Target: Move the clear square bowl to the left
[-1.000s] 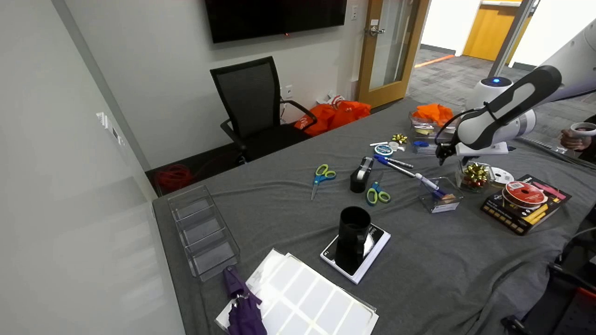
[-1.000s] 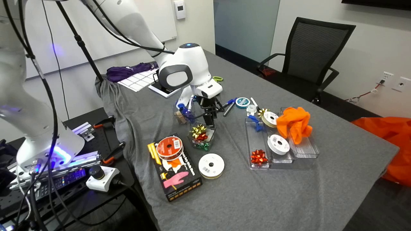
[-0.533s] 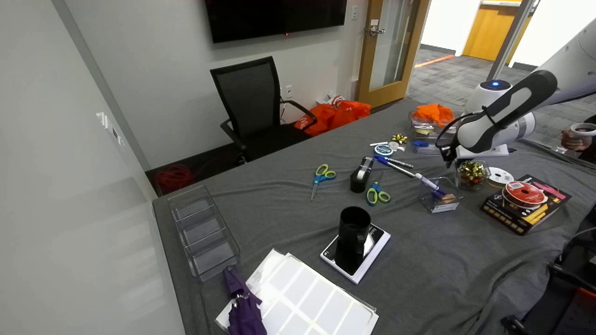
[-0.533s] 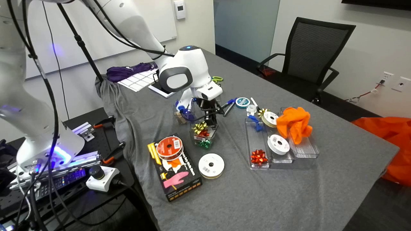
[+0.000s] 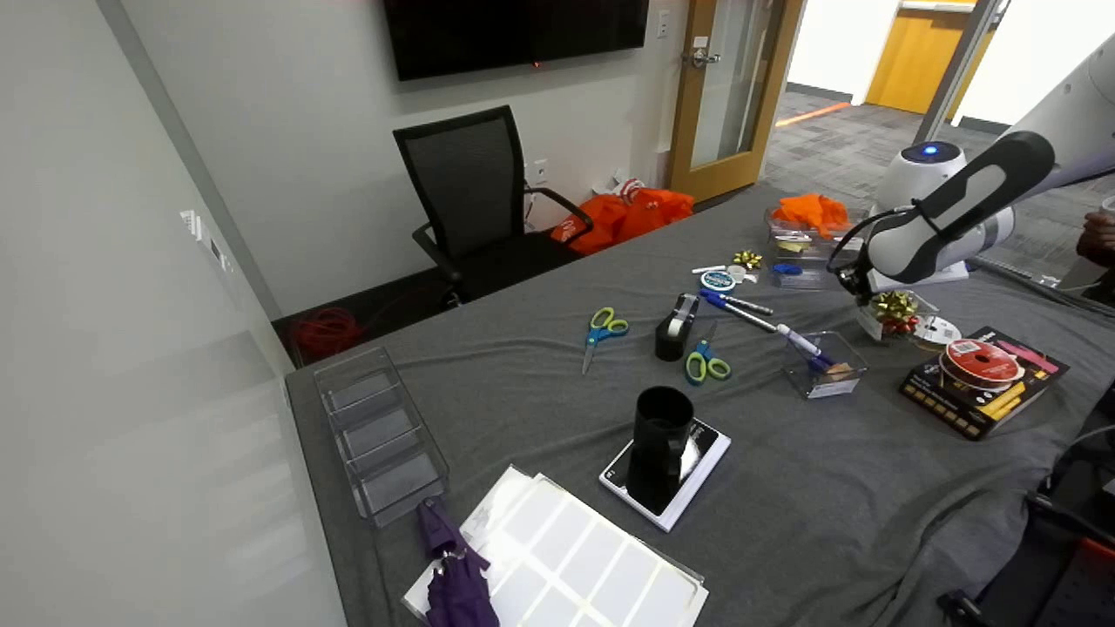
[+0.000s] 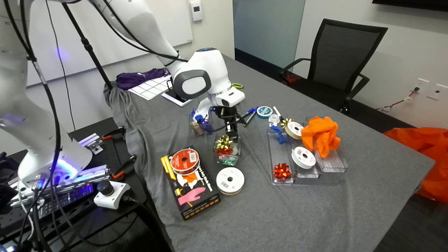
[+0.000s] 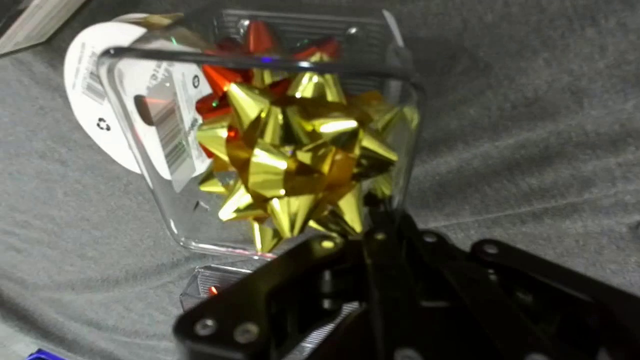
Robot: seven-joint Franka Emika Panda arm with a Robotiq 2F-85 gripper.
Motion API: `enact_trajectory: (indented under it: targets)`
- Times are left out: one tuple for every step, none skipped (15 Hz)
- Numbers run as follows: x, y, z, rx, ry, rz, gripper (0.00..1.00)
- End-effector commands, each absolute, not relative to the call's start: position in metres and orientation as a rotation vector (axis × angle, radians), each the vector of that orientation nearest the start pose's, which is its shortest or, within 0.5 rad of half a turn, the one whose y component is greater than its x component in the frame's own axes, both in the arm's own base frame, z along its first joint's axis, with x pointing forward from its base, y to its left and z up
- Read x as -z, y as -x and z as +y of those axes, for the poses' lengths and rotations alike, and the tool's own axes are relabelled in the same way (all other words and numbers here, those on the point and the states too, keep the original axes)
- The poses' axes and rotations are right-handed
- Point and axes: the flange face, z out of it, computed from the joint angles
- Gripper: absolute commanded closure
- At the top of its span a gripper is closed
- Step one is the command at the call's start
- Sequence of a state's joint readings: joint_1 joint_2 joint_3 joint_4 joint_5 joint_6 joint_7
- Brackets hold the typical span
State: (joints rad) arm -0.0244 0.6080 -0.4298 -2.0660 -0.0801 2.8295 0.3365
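Bowl (image 7: 195, 222) pinched by one wall, bows and all

So my claw (image 7: 386, 216) is closed on a side wall of the clear square bowl, fingers nearly together with just the plastic between them. You only really get that from the wrist view; in both exterior views my fingertips are tiny dark bits at the rim, and I couldn't call the grip from those alone. Gold bow (image 7: 295, 165) hogs the wrist shot, a red bow (image 7: 220, 77) poking out past it. What that close-up barely gives you is the green bow (image 6: 228, 161), which shows through the bowl's wall in an exterior view. Same with the white spool (image 6: 224, 185): whole there, just beside the bowl and the glove box (image 6: 190, 206), while the wrist view has part of it behind clear plastic. Black mug (image 5: 662, 427) on the notebook (image 5: 697, 475) is in plain sight in an exterior view too.

Compared with half a second ago, claw and bowl have shifted together, toward the right of the picture in both exterior views. Bowl's now a bit farther from the pen container (image 5: 801, 379). Spool and glove box haven't budged. Can't tell if the bowl is off the grey cloth (image 5: 523, 383) or touching it.
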Motion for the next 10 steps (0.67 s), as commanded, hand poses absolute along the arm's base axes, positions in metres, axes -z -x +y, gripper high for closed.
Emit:
enact_trajectory:
  targets:
    - [-0.203, -0.535, -0.26, 0.275, 3.301, 0.932, 0.99]
    - [-0.209, -0.533, -0.259, 0.279, 3.313, 0.914, 0.99]
    - [-0.214, -0.531, -0.257, 0.289, 3.318, 0.899, 0.99]
    - [-0.22, -0.528, -0.253, 0.313, 3.317, 0.884, 0.99]
    - [-0.227, -0.524, -0.249, 0.336, 3.313, 0.865, 0.99]
    - [-0.234, -0.518, -0.242, 0.373, 3.296, 0.846, 0.99]
    - [-0.24, -0.513, -0.236, 0.391, 3.288, 0.827, 0.99]
    - [-0.248, -0.506, -0.228, 0.415, 3.273, 0.807, 0.99]
    - [-0.254, -0.5, -0.22, 0.433, 3.262, 0.791, 0.99]
    - [-0.262, -0.493, -0.209, 0.458, 3.246, 0.769, 0.99]
